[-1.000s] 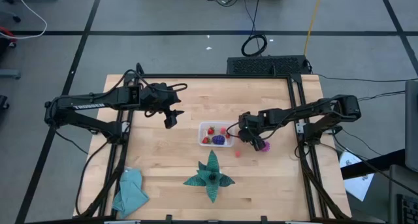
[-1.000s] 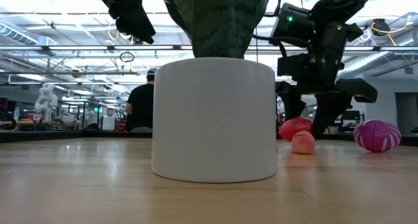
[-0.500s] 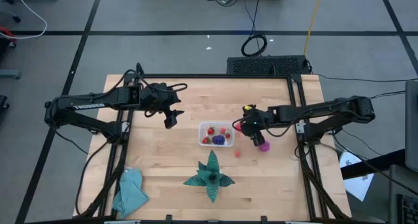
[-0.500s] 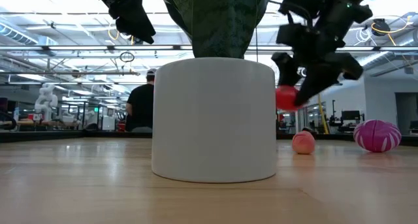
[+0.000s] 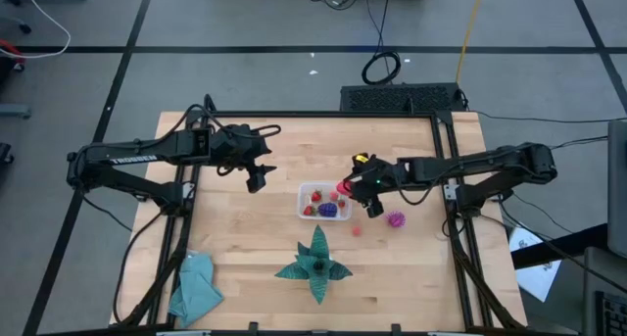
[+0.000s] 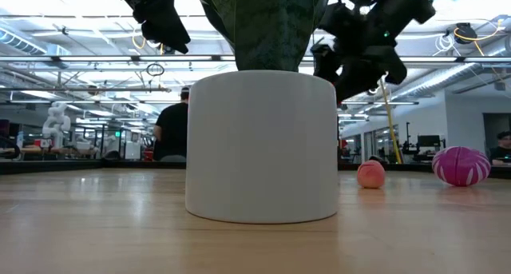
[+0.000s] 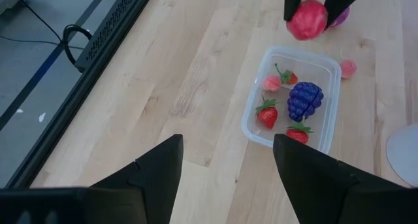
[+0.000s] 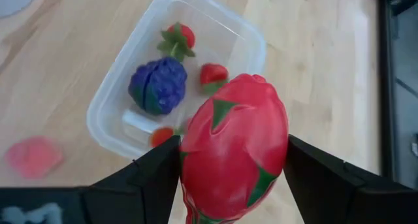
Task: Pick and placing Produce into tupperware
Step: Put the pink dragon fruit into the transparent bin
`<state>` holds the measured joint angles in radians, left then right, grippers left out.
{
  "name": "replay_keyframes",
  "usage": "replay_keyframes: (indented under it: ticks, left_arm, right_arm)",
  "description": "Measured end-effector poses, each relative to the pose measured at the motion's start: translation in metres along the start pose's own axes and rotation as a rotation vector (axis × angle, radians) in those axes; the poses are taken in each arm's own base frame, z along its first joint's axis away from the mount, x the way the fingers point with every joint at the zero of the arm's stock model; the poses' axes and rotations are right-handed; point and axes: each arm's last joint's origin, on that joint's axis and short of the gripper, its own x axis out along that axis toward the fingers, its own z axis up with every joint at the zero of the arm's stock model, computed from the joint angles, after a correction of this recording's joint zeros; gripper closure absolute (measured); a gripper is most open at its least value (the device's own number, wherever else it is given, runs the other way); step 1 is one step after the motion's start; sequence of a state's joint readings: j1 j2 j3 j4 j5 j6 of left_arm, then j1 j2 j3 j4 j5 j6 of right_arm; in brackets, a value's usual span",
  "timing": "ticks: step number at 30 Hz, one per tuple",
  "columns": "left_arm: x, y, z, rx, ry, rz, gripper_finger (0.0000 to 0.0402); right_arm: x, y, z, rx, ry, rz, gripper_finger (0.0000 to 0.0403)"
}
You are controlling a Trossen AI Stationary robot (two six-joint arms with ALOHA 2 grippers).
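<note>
— Wooden table inside a dark frame, grey floor around it. What has the right gripper got?

— Its two fingers are pinched on a large red fruit with green scales. In the high view the right gripper hangs in the air just beside the right-hand edge of the tupperware, the fruit at its tip.

— Contents of the tupperware?

— In the left wrist view: a purple grape bunch, three strawberries and a small pink piece, all lying inside the clear container.

— Loose produce?

— A small pink fruit lies on the wood near the container's right corner; a spiky magenta ball lies farther right. The two are apart from each other.

— Left gripper?

— The left gripper is held above the table to the left of the container, fingers spread, nothing between them.

— Other items?

— A dark-green star-shaped leafy thing in a white pot sits in front of the container; a teal cloth lies at the front left corner.
</note>
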<state>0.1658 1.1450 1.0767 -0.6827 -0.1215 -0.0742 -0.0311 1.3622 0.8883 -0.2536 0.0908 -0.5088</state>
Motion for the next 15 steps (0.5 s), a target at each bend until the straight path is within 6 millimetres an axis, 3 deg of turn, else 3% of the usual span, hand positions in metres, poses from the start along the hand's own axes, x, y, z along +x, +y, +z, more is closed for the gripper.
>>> replay_keyframes:
  ticks: [15]
  left_arm:
    - [-0.001, -0.007, -0.001, 0.018, 0.001, -0.022, 0.0158]
  right_arm:
    - [0.043, 0.010, -0.004, -0.004, 0.006, 0.100, 0.0163]
